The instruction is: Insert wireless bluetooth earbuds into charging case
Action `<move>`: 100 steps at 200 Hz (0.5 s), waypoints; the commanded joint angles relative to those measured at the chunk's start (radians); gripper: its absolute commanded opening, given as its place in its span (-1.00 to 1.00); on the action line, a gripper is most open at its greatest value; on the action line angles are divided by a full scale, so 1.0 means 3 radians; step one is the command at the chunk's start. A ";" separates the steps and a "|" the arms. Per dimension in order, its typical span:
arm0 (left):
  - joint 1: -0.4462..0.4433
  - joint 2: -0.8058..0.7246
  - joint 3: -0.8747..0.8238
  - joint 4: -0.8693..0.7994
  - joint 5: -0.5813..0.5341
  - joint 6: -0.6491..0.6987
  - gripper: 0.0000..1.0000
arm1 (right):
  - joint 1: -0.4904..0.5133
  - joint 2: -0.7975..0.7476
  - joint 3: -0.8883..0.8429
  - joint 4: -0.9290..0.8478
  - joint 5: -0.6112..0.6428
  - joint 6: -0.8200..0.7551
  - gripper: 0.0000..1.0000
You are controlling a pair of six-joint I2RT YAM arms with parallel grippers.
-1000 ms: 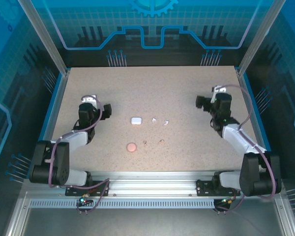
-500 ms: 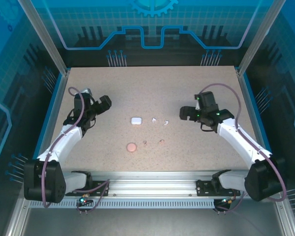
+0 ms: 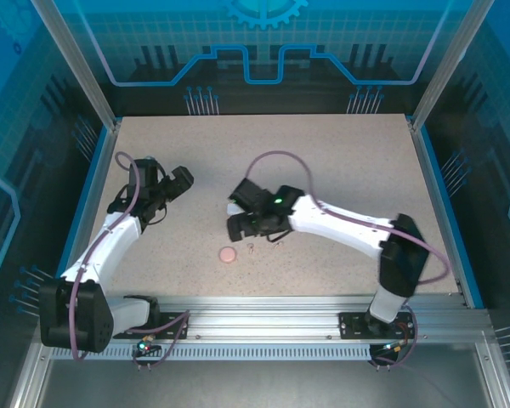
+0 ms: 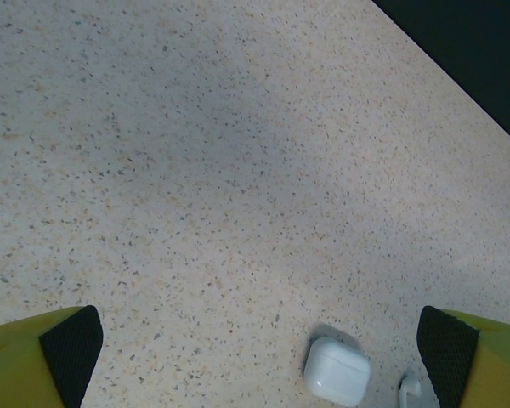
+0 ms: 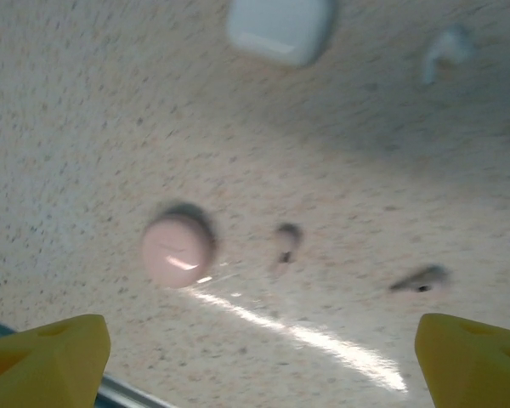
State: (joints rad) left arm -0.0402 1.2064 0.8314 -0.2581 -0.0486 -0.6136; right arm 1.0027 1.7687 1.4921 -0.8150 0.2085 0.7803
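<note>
right wrist: pink case [image 5: 178, 249], blurred; left wrist: white case [image 4: 337, 371]

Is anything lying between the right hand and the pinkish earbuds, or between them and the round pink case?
Nothing visible. The right hand hangs open above the two pinkish earbuds, which lie uncovered on the table; only bare surface separates them from the round pink case.

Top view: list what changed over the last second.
The right arm swung left from the table's right side to the middle; its open jaws now hang near the white case. The left arm changed its pose, but its hand stayed nearly in place. Nothing was grasped. The pink case and pinkish earbuds lie where they were.
</note>
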 commanded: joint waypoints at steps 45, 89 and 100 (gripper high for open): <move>0.0433 -0.0021 0.0141 -0.0053 -0.0050 -0.0300 0.98 | 0.0393 0.1153 0.1072 -0.0699 0.0106 0.0591 0.84; 0.0497 0.0058 0.0119 0.0027 0.0101 -0.0486 0.98 | 0.0388 0.1427 0.1230 -0.0684 0.0026 0.0756 0.65; 0.0498 0.0054 0.0086 0.0086 0.0116 -0.0507 0.98 | 0.0386 0.1472 0.1260 -0.0699 0.0031 0.0809 0.64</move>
State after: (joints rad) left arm 0.1040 1.2167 0.8448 -0.2615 -0.0505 -0.7231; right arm 1.1183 2.1746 1.8221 -0.9794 0.2237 0.9588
